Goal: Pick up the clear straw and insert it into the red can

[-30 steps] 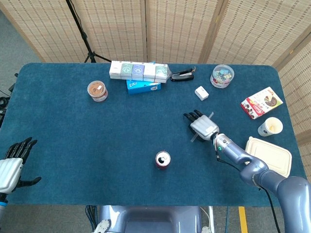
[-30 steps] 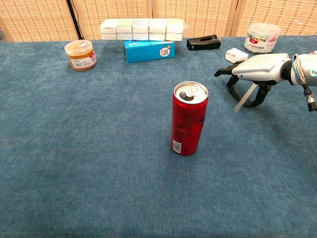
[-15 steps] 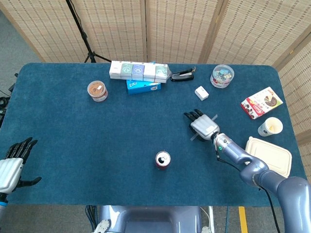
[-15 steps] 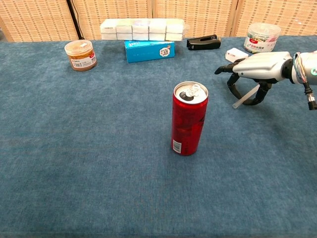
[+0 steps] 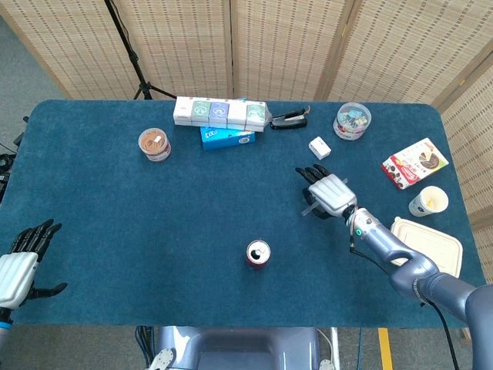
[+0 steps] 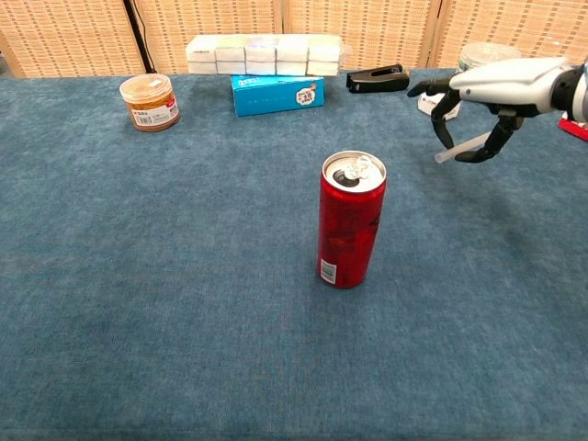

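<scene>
My right hand, smooth silver with dark curled fingers, pinches the thin clear straw in the air. Below and to its left, the glossy red can stands upright on blue felt. My left hand rests apart, fingers spread.

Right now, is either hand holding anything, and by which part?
The right hand holds the clear straw near one end; the left hand holds nothing.

Red can with silver top on a deep blue felt tabletop. Silver-backed, black-fingered right hand held the clear straw. Orange-lidded jar sat toward the far left; pale woven screens stood behind.
</scene>
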